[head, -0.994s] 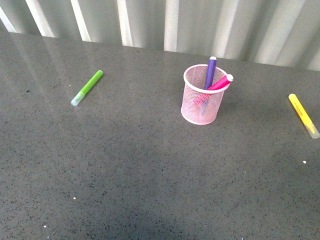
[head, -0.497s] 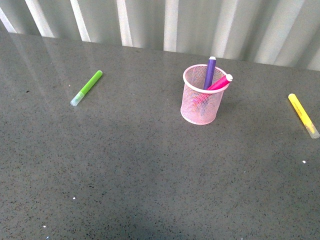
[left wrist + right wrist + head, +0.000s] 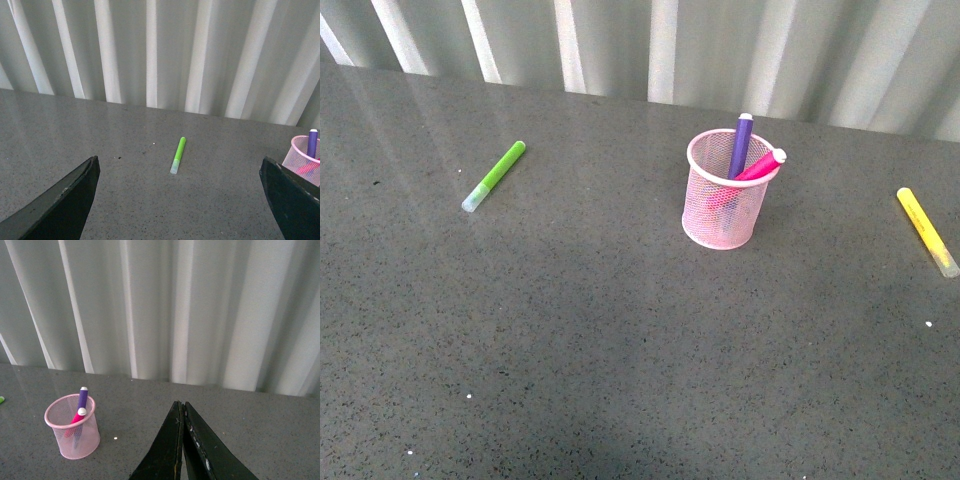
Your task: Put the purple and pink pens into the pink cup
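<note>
Purple pen (image 3: pixel 740 146) and pink pen (image 3: pixel 761 165) upright-leaning inside pink cup (image 3: pixel 723 210), tops above rim, on grey table (image 3: pixel 620 330) right of centre. Green marker (image 3: pixel 493 176) flat well to left; yellow marker (image 3: pixel 927 231) far right. Left gripper (image 3: pixel 180 200) spread wide, empty. Right gripper (image 3: pixel 182 412) pressed together, seemingly holding nothing.

Purple pen (image 3: pixel 741 143) and pink pen (image 3: pixel 761 165) stand in upright pink cup (image 3: pixel 723 203).

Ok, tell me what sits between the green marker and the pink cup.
Nothing: in the front view only bare grey table separates the green marker from the pink cup.
</note>
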Controlling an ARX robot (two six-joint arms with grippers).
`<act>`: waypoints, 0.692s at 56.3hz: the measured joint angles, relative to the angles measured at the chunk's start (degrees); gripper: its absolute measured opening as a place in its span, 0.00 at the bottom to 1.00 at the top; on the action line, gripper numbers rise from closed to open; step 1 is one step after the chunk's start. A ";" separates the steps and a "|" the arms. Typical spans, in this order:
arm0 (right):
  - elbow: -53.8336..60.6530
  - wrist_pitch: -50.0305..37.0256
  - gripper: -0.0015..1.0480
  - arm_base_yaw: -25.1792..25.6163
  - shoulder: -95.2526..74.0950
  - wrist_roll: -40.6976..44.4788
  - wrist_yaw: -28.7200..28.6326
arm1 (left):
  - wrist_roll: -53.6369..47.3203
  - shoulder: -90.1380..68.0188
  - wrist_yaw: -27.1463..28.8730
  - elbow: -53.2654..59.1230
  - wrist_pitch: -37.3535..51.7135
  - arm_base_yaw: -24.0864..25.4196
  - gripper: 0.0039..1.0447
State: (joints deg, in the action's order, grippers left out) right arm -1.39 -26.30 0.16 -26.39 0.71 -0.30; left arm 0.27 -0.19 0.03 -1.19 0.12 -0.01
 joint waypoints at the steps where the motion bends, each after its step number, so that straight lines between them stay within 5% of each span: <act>1: 0.00 0.57 0.03 0.00 0.59 -0.02 0.00 | 0.00 0.00 0.00 0.00 0.00 0.00 0.94; 39: 0.04 14.29 0.03 0.00 14.56 -0.09 0.22 | 0.00 0.00 0.00 0.00 0.00 0.00 0.94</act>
State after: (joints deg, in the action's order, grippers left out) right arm -1.34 -12.01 0.16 -11.84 0.62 -0.08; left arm 0.27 -0.19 0.03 -1.19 0.12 -0.01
